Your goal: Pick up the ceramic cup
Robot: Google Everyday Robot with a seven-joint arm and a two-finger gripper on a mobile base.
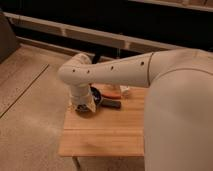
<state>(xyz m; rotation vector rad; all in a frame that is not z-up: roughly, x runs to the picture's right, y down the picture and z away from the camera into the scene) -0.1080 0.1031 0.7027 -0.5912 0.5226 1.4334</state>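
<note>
The ceramic cup [125, 91] is a small cream-white shape at the back of the wooden table [105, 132], partly hidden under my white arm [115, 70]. My gripper [83, 106] hangs below the wrist at the table's back left corner. It is left of the cup and right beside the dark-blue bowl [97, 94]. The arm reaches in from the right and crosses above the back of the table.
An orange object [112, 93] lies between the bowl and the cup. A small flat dark object [113, 104] lies just to the right of the bowl. A dark wall with a light rail [75, 31] runs behind the table. Speckled floor [30, 110] lies to the left.
</note>
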